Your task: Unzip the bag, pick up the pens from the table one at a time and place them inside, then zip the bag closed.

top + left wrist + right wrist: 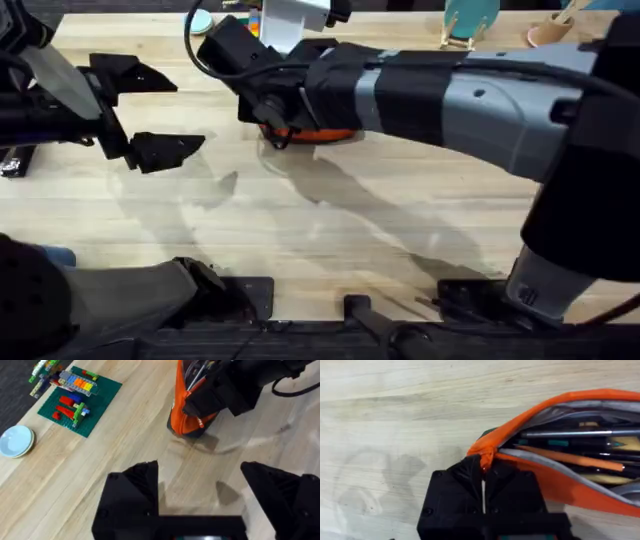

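Right wrist: bag (580,490) touching end effector (483,472)

One orange bag (570,490), several pens (570,457) inside, two arms.

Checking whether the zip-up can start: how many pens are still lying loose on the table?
0. No pen lies on the table. Pens sit inside the open bag, including an orange one; others may be hidden beneath. The right end effector is shut at the bag's zipper end.
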Controlling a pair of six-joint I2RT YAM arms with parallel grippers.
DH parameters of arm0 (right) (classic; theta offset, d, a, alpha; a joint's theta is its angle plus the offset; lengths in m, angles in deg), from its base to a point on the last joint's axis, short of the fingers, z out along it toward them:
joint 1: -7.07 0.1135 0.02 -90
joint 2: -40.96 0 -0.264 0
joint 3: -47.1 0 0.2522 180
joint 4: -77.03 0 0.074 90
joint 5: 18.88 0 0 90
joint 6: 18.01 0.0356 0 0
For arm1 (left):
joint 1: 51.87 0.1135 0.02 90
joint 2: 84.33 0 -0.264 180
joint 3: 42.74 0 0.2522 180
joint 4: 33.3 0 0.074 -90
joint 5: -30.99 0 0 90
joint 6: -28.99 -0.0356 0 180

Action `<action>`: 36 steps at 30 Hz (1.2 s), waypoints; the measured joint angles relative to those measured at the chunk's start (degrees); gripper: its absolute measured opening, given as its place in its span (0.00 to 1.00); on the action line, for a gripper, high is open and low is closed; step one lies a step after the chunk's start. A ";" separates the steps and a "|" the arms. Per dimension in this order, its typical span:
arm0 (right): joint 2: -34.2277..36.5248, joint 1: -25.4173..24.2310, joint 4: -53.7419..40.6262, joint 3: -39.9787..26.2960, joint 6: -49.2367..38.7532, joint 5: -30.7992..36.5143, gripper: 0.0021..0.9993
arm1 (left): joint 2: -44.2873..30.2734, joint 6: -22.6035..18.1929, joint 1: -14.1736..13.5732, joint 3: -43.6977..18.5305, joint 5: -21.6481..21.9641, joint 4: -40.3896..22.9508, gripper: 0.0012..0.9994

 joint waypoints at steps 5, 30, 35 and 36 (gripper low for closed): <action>-0.17 0.00 -0.85 -0.02 -0.31 -0.04 0.03 | 0.00 0.02 0.00 0.00 0.00 -0.02 0.99; -5.41 -0.07 -4.82 0.00 -3.64 -0.66 0.03 | 0.00 -0.11 0.00 0.00 0.02 -0.02 0.99; -5.99 -0.12 -5.43 0.00 -3.69 -0.78 0.03 | 0.00 -0.11 0.00 0.00 0.02 0.00 0.99; -6.11 -0.17 -5.65 0.00 -3.85 -0.88 0.03 | 0.00 -0.11 0.00 0.00 0.00 0.00 0.99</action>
